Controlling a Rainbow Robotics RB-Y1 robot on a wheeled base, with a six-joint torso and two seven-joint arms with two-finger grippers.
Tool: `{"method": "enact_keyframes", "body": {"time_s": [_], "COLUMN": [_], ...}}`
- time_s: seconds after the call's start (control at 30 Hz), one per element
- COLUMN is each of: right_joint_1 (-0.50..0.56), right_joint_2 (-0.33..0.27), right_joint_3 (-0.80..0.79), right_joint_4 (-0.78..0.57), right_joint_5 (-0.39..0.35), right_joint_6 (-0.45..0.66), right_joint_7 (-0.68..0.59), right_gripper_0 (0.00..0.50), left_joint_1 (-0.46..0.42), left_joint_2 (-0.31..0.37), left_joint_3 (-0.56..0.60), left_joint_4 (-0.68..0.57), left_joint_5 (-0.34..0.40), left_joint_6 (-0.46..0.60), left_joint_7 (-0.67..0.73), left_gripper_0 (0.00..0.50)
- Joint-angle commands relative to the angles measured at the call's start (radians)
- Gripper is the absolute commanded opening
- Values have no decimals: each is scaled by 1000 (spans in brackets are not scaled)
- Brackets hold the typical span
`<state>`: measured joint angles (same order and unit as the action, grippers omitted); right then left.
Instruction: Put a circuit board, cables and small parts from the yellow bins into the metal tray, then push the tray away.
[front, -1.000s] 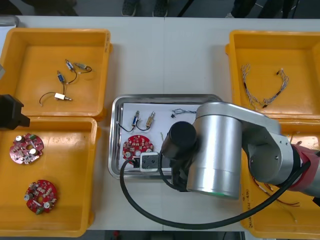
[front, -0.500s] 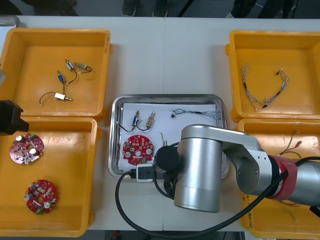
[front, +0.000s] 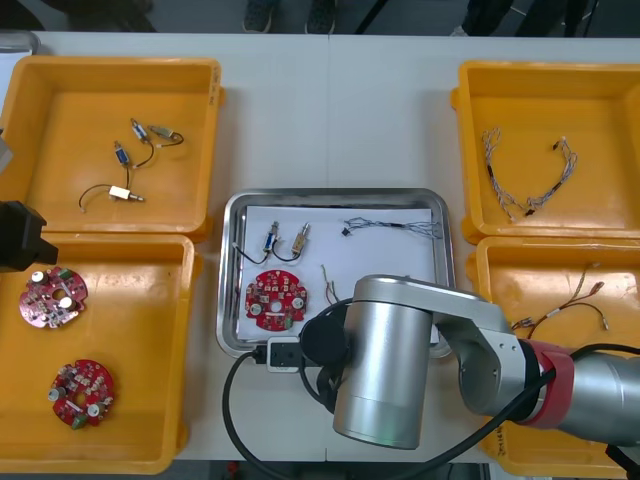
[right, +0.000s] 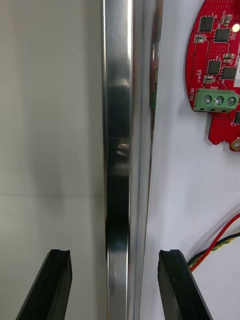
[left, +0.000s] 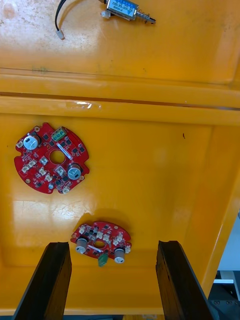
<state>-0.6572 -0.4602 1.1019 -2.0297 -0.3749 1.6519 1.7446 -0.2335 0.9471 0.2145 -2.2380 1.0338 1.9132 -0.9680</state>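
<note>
The right gripper (right: 115, 254) is spread wide, with nothing between its fingers (right: 57, 280). It stands astride the near rim of the metal tray (right: 120, 125): one finger is over the bare bench (right: 50, 125), the other over the white inside of the tray. Whether the fingers touch the rim, one cannot tell. Just inside the rim, beside the inner finger, lies the end of a red and yellow cable (right: 222, 242). A little farther along lies a round red circuit board (right: 220, 65) with a green terminal block (right: 216, 101) on its edge. In the front view the right arm (front: 385, 375) covers the near right corner of the tray and reaches to the near edge of the bench.

The tray stands in the middle of the bench, between the yellow bins (front: 210, 150). Besides the board and that cable it holds two small metal parts (front: 285, 238) near its far left corner and a twisted blue and white cable (front: 395, 225) along its far edge.

The left gripper (left: 112, 245) is also spread and holds nothing. It waits at the left edge of the bench, above the near left bin (left: 165, 165), where two more circuit boards lie apart. In the far left bin (front: 110, 63) are further small metal parts on black cables (front: 95, 187). The far right bin (front: 550, 68) holds twisted cables (front: 520, 205); the near right bin (front: 478, 290) holds more red and yellow ones.
</note>
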Motion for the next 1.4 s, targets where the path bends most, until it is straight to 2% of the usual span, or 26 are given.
{"method": "enact_keyframes", "body": {"time_s": [0.03,0.33,0.37,0.4,0.43,0.47,0.5,0.57,0.6,0.63,0.87,1.4], "right_joint_1": [11,11,11,11,11,11,11,11,11,11,-15,-133], "right_joint_2": [44,41,40,38,37,35,32,29,29,29,12,-41], "right_joint_3": [7,7,7,7,7,7,9,10,10,10,35,85], "right_joint_4": [16,19,19,19,19,19,19,19,19,19,19,19], "right_joint_5": [27,39,39,39,39,39,39,40,40,48,82,70], "right_joint_6": [-17,-27,-27,-27,-27,-27,-27,-27,-27,-27,-52,-72], "right_joint_7": [13,13,13,13,13,15,13,13,13,13,7,-10], "right_gripper_0": [500,500,461,387,387,236,120,64,64,3,0,0], "left_joint_1": [22,22,22,22,22,22,22,22,22,22,22,22], "left_joint_2": [44,44,44,44,44,44,44,44,44,44,44,44], "left_joint_3": [32,32,32,32,32,32,32,32,32,32,32,32], "left_joint_4": [-15,-15,-15,-15,-15,-15,-15,-15,-15,-15,-15,-15], "left_joint_5": [-3,-3,-3,-3,-3,-3,-3,-3,-3,-3,-3,-3], "left_joint_6": [7,7,7,7,7,7,7,7,7,7,7,7], "left_joint_7": [-104,-104,-104,-104,-104,-104,-104,-104,-104,-104,-104,-104], "left_gripper_0": [500,500,500,500,500,500,500,500,500,500,500,500]}}
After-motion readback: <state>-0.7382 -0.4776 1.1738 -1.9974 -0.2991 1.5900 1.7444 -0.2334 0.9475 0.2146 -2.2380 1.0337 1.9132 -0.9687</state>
